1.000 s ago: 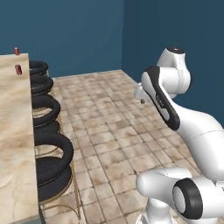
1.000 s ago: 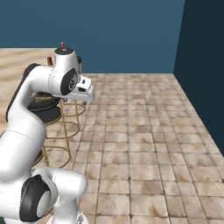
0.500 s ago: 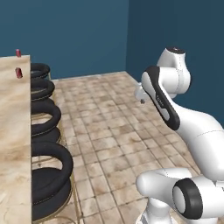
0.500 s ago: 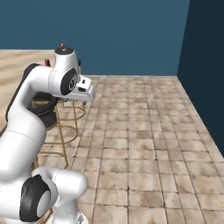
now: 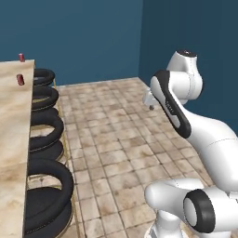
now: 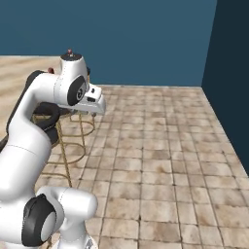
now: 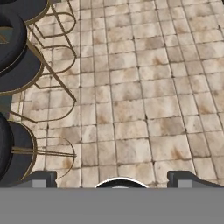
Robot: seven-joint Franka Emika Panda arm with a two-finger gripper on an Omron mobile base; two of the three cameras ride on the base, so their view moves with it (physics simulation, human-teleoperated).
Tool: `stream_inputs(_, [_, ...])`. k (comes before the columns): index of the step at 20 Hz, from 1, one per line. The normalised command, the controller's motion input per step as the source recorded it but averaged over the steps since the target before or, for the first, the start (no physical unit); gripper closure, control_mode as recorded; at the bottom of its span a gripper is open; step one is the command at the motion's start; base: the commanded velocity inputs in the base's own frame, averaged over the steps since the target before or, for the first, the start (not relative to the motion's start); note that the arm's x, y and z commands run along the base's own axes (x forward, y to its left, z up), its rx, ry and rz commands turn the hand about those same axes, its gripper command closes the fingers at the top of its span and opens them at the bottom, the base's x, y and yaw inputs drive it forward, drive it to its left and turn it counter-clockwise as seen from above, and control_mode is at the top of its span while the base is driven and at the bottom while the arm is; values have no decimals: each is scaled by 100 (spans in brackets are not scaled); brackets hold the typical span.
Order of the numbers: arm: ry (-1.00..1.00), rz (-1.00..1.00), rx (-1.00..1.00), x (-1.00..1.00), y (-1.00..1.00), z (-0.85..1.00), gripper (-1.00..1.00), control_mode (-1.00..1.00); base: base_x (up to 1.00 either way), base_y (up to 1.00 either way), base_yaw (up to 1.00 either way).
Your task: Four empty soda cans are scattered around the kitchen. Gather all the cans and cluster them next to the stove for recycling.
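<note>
Two red soda cans [image 5: 20, 79] are seen at the far end of the beige counter [image 5: 11, 135] on the left, one standing upright and one [image 5: 21, 57] standing behind it. Four black round stools [image 5: 44, 200] are lined up beside the counter. No writing can be read. The gripper [image 7: 116, 180] is held wide open over the tiled floor [image 7: 144, 105], holding nothing.

Two red soda cans sit at the far end of the beige marble worktop [image 5: 14, 135]. One can [image 5: 21, 57] stands upright by the far corner; the other can [image 5: 20, 79] is nearer, close to the worktop's right edge.
</note>
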Motion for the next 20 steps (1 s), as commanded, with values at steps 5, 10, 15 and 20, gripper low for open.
stream_inputs(5, [0,0,0,0,0,0,-100,100,44,-31,7])
stream_inputs(10, [0,0,0,0,0,0,-100,100,42,-33,7])
stream_inputs(15, [0,0,0,0,0,0,-100,100,42,-33,6])
stream_inputs(20, [0,0,0,0,0,0,-100,100,42,-33,5])
